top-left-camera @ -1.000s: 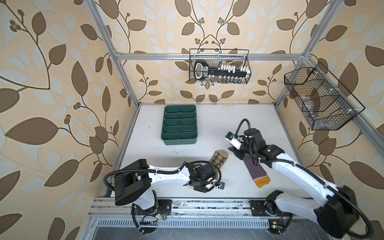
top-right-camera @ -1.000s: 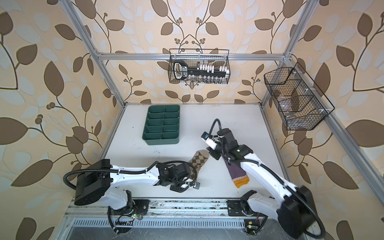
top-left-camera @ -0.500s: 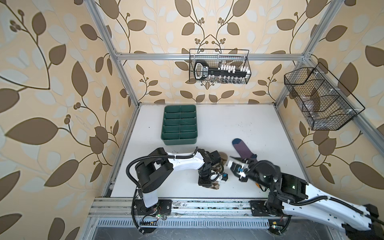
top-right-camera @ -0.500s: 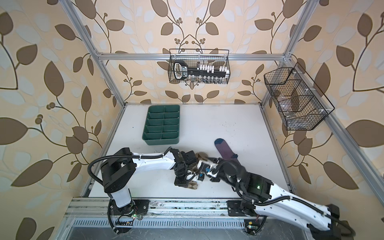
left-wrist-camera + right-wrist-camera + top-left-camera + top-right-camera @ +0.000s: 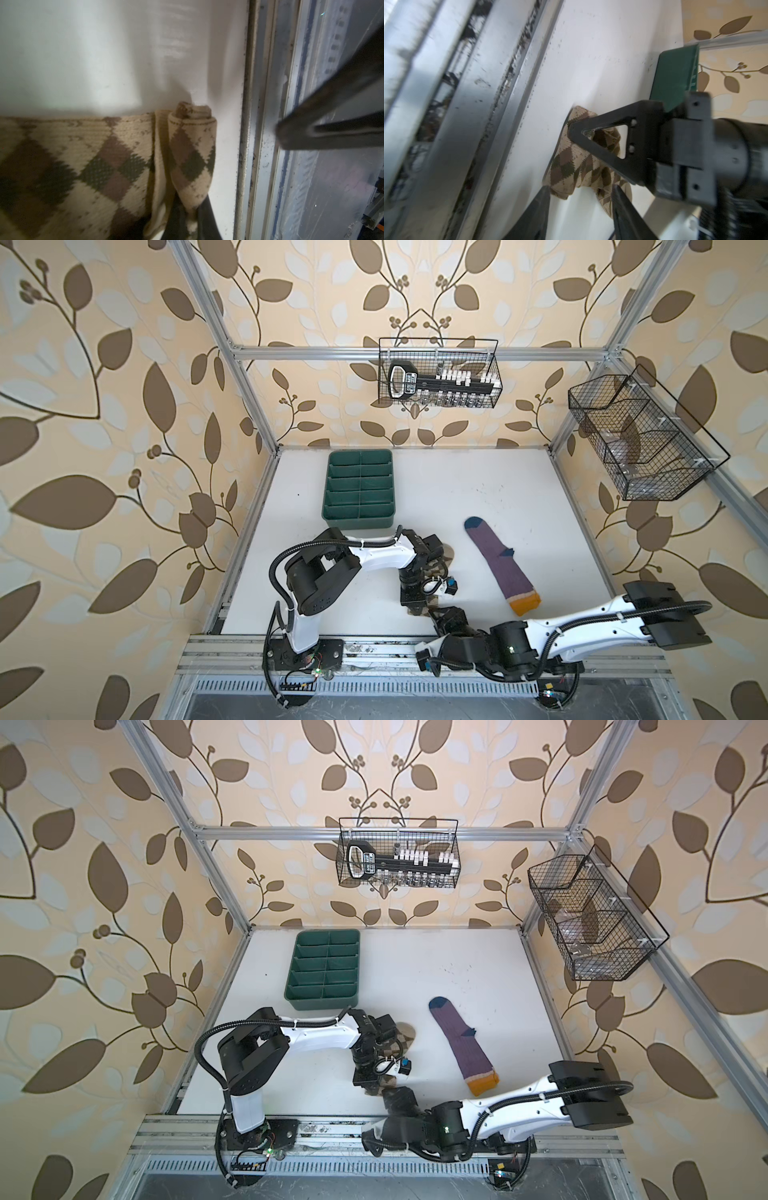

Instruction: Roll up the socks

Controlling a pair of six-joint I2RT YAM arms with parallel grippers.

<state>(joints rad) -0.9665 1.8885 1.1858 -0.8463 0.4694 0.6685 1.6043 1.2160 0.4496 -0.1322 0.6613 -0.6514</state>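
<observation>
Jaws of the left gripper [image 5: 188, 217] are pinched shut on the rolled end of the tan argyle sock [image 5: 93, 166]. Those of the right gripper [image 5: 581, 197] stand parted and hold nothing, their tips just short of the same roll.

Nearest the robot's bases runs the front rail [image 5: 259, 124]. The roll lies just beside it, at the near edge of the table [image 5: 478, 489], and looks only 1 or 2 turns thick (a tight little cylinder in the left wrist view, with the rest of the sock flat beyond it). Farther out and to the right, the purple sock [image 5: 498, 568] lies flat and unrolled, well apart from both grippers, with its orange cuff toward the rail and its blue toe away. Farthest back sits the green tray [image 5: 359, 489].

The step in hand seems to be rolling the tan sock toward its toe. Done well, the right gripper would close on the roll's free end, opposite the left's pinch. Then both ends turn together, away from the rail, with the flat fabric kept taut. Otherwise the roll may cone or slacken.
</observation>
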